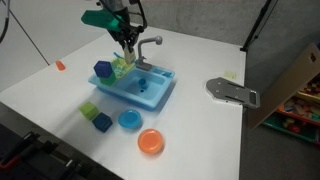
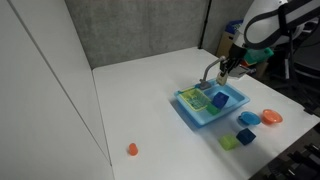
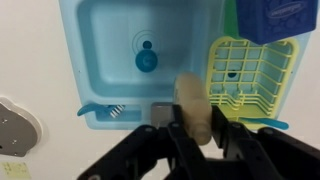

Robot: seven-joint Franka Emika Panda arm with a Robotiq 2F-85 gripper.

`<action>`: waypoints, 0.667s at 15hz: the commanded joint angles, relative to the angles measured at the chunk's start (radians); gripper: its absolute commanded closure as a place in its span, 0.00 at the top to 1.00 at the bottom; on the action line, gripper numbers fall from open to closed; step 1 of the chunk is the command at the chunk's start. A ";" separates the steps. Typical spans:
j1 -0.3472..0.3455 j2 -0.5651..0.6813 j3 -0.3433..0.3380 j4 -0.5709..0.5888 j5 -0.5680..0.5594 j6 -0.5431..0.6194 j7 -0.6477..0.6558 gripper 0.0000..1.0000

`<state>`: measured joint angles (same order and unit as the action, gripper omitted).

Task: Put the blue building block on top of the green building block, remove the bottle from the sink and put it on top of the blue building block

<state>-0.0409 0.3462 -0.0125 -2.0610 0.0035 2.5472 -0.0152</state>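
Bottle (image 3: 193, 105): pale, gripped by the end effector (image 3: 192, 122), whose fingers are clamped on its sides. It is seen over the sink (image 3: 68, 60) rim, between basin and rack (image 3: 240, 70), clear of the basin.

Blue building block (image 3: 268, 18): at the sink's corner, beside the rack. It looks raised, so prob. already stacked; the green building block under it can be made out.

Step in hand (judged): bottle to be carried from the sink to the blue block.

To be done well:
- Bottle to be carried higher than the block top.
- Bottle to be centred over the block, base flat, then lowered slowly.
- Release only once the weight is taken; the narrow stack could be toppled by a side push.
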 commanded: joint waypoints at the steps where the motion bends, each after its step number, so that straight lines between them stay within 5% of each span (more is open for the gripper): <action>1: 0.006 -0.087 0.015 -0.006 0.005 -0.099 -0.032 0.10; 10: 0.030 -0.228 0.050 -0.077 0.039 -0.203 -0.116 0.10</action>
<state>-0.0125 0.1718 0.0305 -2.0948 0.0103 2.3665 -0.0816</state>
